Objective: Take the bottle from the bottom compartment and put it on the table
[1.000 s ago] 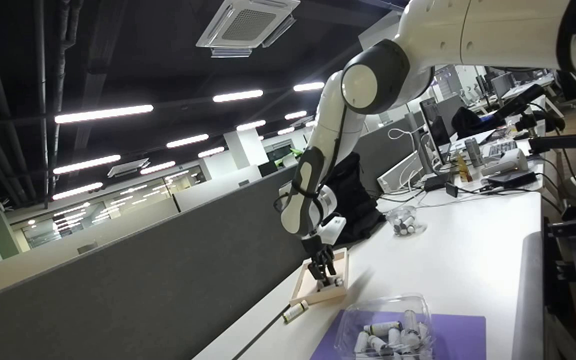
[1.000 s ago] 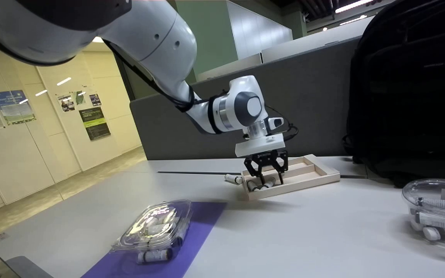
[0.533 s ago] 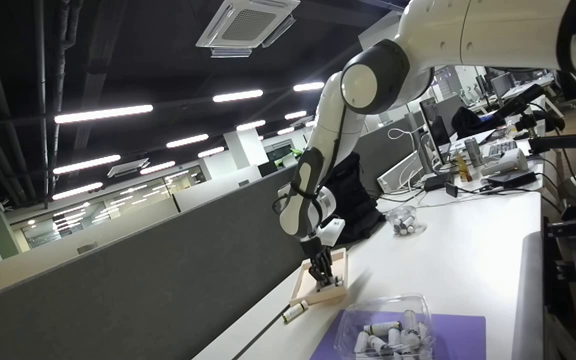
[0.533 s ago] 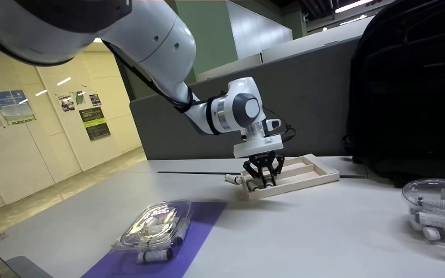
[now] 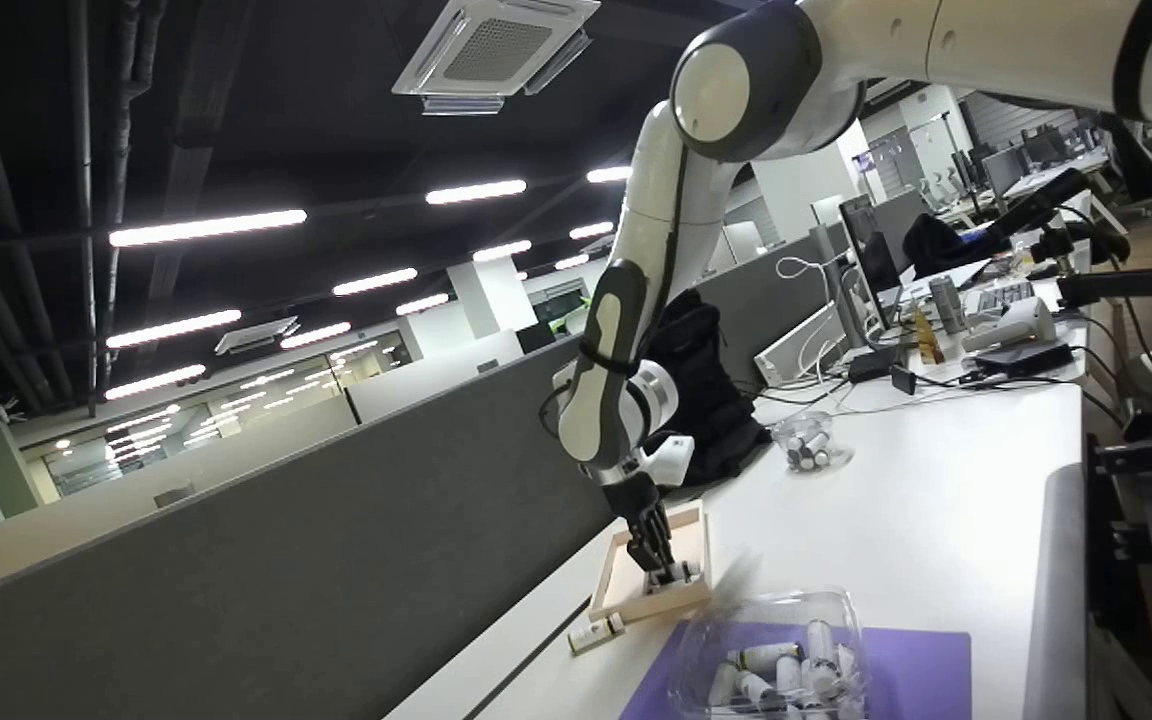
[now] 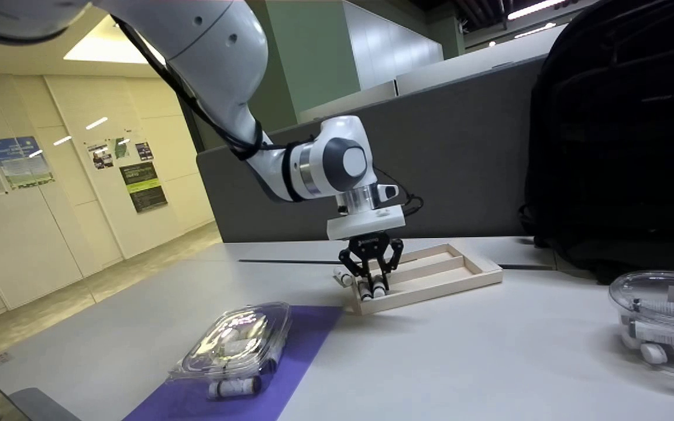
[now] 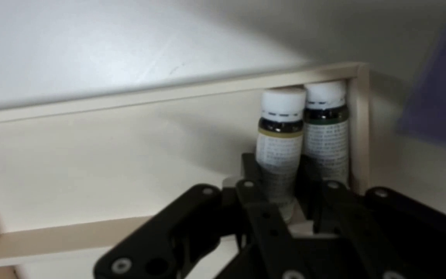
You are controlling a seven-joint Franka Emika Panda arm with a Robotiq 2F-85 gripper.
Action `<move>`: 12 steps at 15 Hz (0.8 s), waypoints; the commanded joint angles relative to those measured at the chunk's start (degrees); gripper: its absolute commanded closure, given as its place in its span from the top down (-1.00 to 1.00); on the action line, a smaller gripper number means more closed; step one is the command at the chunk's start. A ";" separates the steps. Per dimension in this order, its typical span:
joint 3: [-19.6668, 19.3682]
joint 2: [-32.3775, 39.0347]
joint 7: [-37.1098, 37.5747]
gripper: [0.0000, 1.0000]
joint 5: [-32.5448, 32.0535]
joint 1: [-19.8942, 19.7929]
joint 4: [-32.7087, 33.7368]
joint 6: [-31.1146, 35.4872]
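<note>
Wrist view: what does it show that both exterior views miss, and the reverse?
Only in the wrist view: lines of label print on the gripped bottle and the neighbouring bottle.

In both exterior views only: the black bag, the round tub, the rectangular tub and the loose bottle beside the tray.

Shared: the gripper, the tray, the purple mat and the table.

Wrist view: close, down into tray. Both exterior views: farther, sharing tray.

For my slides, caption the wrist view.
Gripper closed on the gold-banded bottle, a green-banded bottle beside it in the wooden tray.
</note>
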 commanded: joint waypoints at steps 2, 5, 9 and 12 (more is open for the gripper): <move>-0.02 -12.11 -0.49 -0.86 -3.75 1.02 -16.76 8.21; -0.20 -16.19 -0.06 -0.86 -5.90 2.26 -22.00 10.62; -0.28 -17.34 -0.44 -0.86 -8.45 3.96 -24.12 10.68; -0.49 -15.15 -0.91 -0.86 -10.06 4.75 -22.54 11.13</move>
